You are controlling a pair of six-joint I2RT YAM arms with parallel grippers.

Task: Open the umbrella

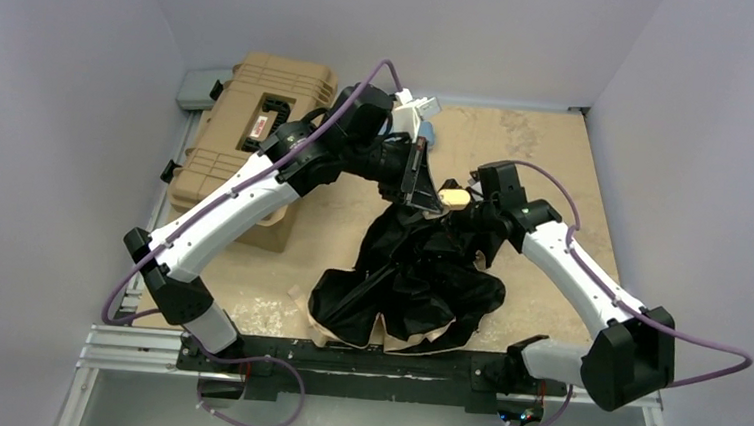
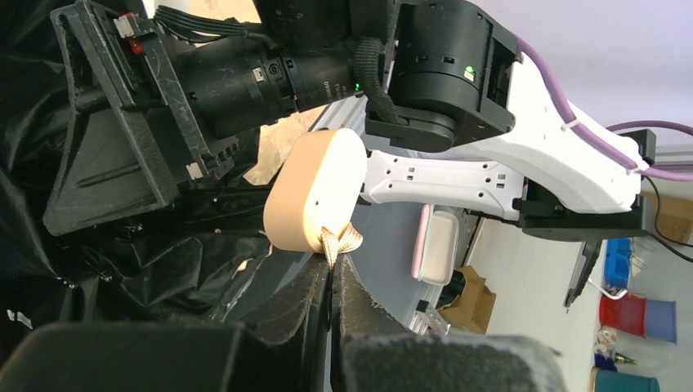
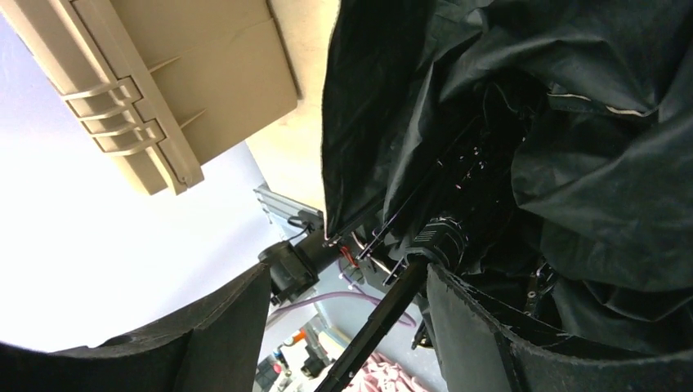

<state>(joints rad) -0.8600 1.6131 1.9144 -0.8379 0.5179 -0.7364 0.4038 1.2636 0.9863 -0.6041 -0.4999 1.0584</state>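
The umbrella [image 1: 408,285] lies half-collapsed in the middle of the table, its black underside up and a beige edge showing at the front. Its round beige handle [image 2: 315,192] is lifted above the cloth. My left gripper [image 2: 333,269] is shut on the small woven strap [image 2: 343,238] at the handle's end. In the top view, the left gripper [image 1: 432,195] sits just left of the handle [image 1: 453,195]. My right gripper [image 3: 347,273] is open around the thin black shaft [image 3: 384,310], just below the runner [image 3: 437,241]. The shaft runs close to the right-hand finger. Black cloth hides most of the ribs.
A tan ribbed hard case [image 1: 259,125] stands at the back left, under my left arm. A light-blue fabric sleeve [image 1: 426,131] lies behind the left wrist. A black rail [image 1: 343,356] runs along the near edge, and grey walls close in on both sides.
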